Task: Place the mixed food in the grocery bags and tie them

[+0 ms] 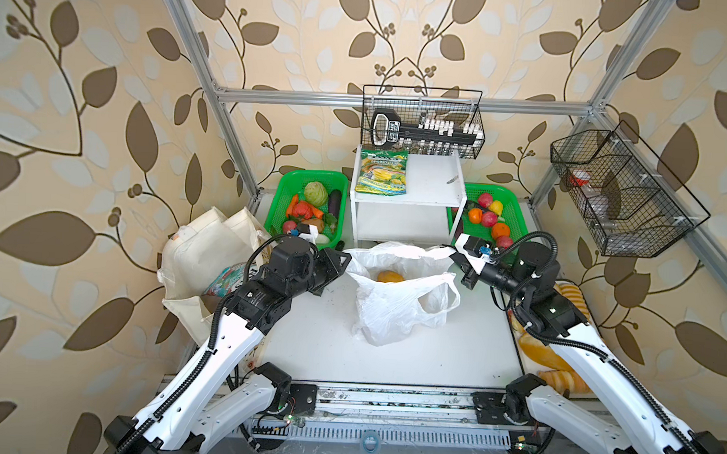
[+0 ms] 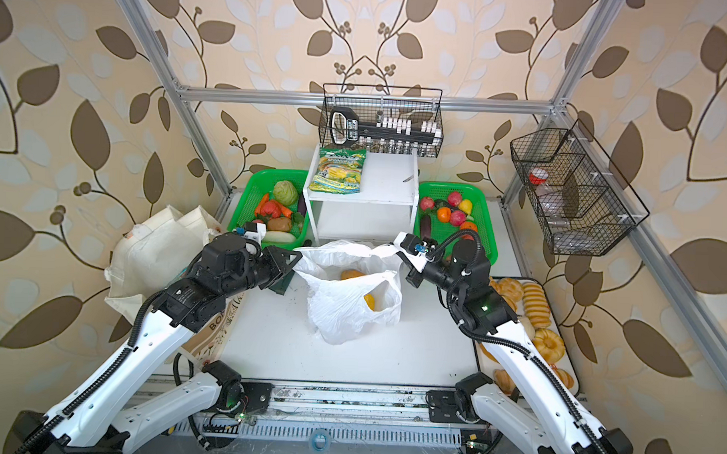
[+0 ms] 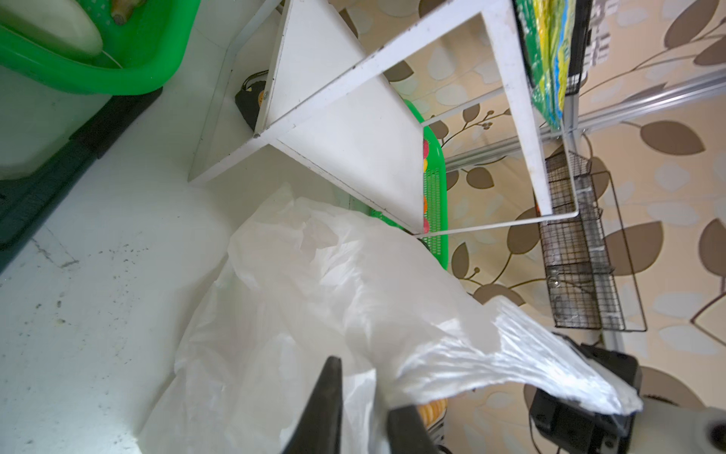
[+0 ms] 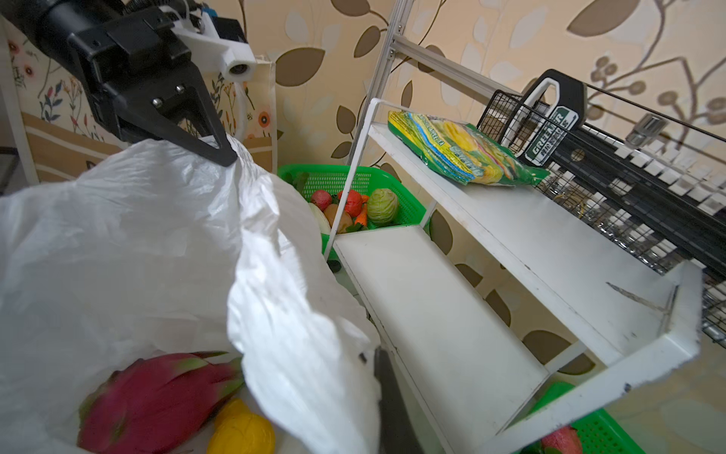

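Note:
The white plastic bag (image 1: 396,308) (image 2: 350,310) stands open in the middle of the table, its rear handle stretched between both grippers. Inside it lie a pink dragon fruit (image 4: 157,393) and yellow toy fruits (image 4: 241,430) (image 1: 389,276). My left gripper (image 1: 346,261) (image 3: 367,389) is at the handle's left end, its fingers slightly apart with the thin film between them. My right gripper (image 1: 456,260) (image 3: 613,401) is shut on the handle's right end; one dark finger (image 4: 387,393) shows against the plastic. The cream canvas tote (image 1: 203,247) (image 2: 157,246) slumps at the left, behind the left arm.
A white two-tier shelf (image 1: 430,184) with a green-yellow snack packet (image 1: 382,172) stands just behind the bag. Green baskets (image 1: 309,178) (image 1: 510,195) of toy produce flank it. Bread loaves (image 1: 556,363) lie under the right arm. Wire baskets (image 1: 423,122) (image 1: 617,191) hang on the frame.

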`<state>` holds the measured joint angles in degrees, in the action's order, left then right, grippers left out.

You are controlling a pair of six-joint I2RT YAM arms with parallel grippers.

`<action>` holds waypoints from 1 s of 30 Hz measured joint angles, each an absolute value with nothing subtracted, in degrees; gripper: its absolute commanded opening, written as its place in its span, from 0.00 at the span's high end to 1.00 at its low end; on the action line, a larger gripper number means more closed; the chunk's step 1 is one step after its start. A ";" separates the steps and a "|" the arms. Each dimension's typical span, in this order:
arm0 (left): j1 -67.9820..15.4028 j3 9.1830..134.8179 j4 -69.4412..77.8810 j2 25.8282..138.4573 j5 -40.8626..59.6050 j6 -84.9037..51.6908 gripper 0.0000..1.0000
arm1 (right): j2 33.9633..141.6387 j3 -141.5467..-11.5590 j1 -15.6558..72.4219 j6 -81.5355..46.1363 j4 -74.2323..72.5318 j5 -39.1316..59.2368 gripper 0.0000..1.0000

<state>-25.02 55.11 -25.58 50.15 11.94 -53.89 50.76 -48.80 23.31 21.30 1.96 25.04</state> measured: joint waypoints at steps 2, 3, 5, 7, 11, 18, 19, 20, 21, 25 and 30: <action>-25.02 56.55 -26.15 50.24 12.08 -52.90 0.40 | 48.62 -48.88 24.49 16.36 2.79 23.40 1.00; -25.02 57.49 -26.39 50.30 12.10 -52.62 0.36 | 47.42 -48.88 25.69 13.58 3.29 21.98 1.00; -25.02 59.72 -26.92 50.35 12.12 -51.51 0.31 | 45.36 -48.95 28.29 8.75 4.14 19.27 1.00; -25.02 61.80 -27.11 50.17 12.12 -50.41 0.28 | 43.75 -49.71 31.53 3.60 5.85 14.63 1.00; -25.02 64.23 -28.51 49.19 12.21 -48.49 0.22 | 43.88 -54.43 35.77 -7.44 11.35 2.63 1.00; -25.06 68.42 -33.58 48.42 16.62 -46.50 0.16 | 46.78 -59.07 37.54 -20.12 17.50 -12.19 1.00; -25.10 68.79 -34.68 48.18 17.47 -46.33 0.15 | 47.18 -59.07 37.56 -21.08 17.80 -13.23 1.00; -25.19 69.08 -35.83 47.94 17.85 -46.09 0.14 | 47.48 -59.07 37.56 -21.74 17.96 -14.00 1.00; -25.23 69.54 -37.58 47.62 18.13 -45.63 0.12 | 47.83 -59.07 37.60 -22.44 18.17 -14.90 1.00; -25.58 72.90 -45.12 46.28 18.50 -43.81 0.08 | 48.64 -59.07 37.63 -24.34 18.72 -17.43 1.00; -25.58 74.43 -49.50 43.42 22.63 -42.59 0.08 | 50.09 -59.07 37.65 -25.69 18.44 -18.24 1.00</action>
